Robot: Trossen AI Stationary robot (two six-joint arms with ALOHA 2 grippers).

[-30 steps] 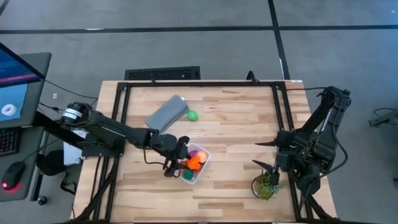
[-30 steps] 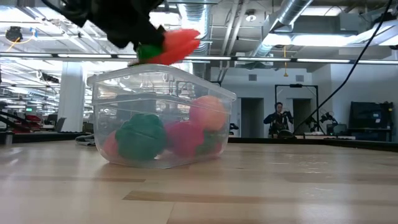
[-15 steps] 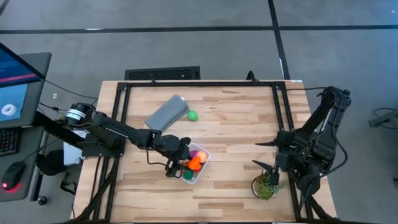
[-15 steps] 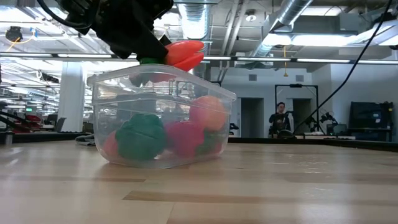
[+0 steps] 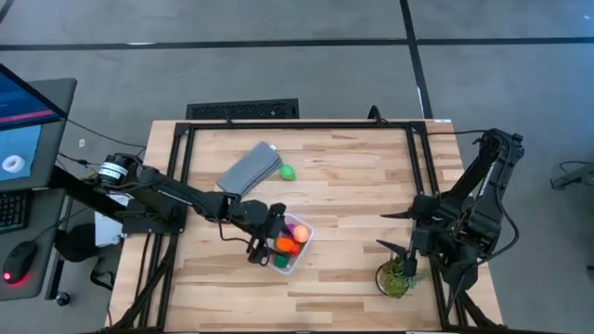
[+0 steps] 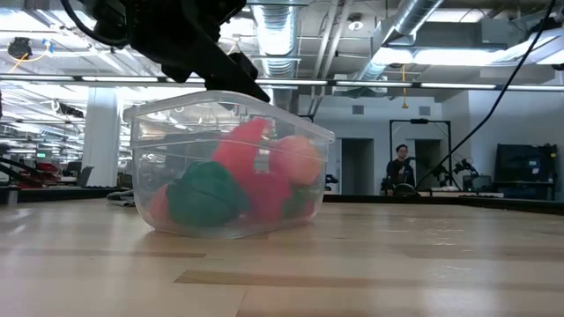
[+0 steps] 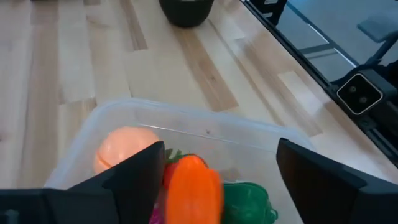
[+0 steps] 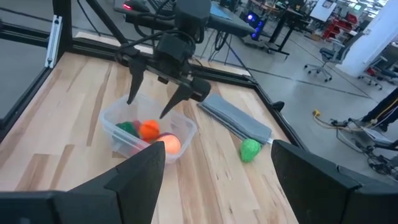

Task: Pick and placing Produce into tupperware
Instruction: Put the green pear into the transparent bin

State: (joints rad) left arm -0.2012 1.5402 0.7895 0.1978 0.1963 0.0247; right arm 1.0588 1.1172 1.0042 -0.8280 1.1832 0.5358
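Note:
The clear tupperware (image 5: 290,243) stands on the table left of centre. In it lie several produce pieces: an orange carrot-like piece (image 7: 193,186), a peach ball (image 7: 121,148), a dark green piece (image 6: 204,195) and a purple one. My left gripper (image 5: 267,232) hovers just over the tupperware's left rim, fingers open and empty (image 7: 221,168). A light green produce piece (image 5: 287,173) rests on the table beside the folded grey cloth. My right gripper (image 5: 382,230) waits open at the table's right side.
The folded grey cloth (image 5: 249,169) lies at the far left of centre. A spiky potted plant (image 5: 396,276) stands at the near right, under the right arm. Bare wood lies between the tupperware and the right arm. A person (image 6: 401,169) stands far back in the room.
My left gripper has opened over the tupperware and let go of the orange carrot-like piece. The piece has fallen from above the rim into the tupperware and now lies among the other pieces.

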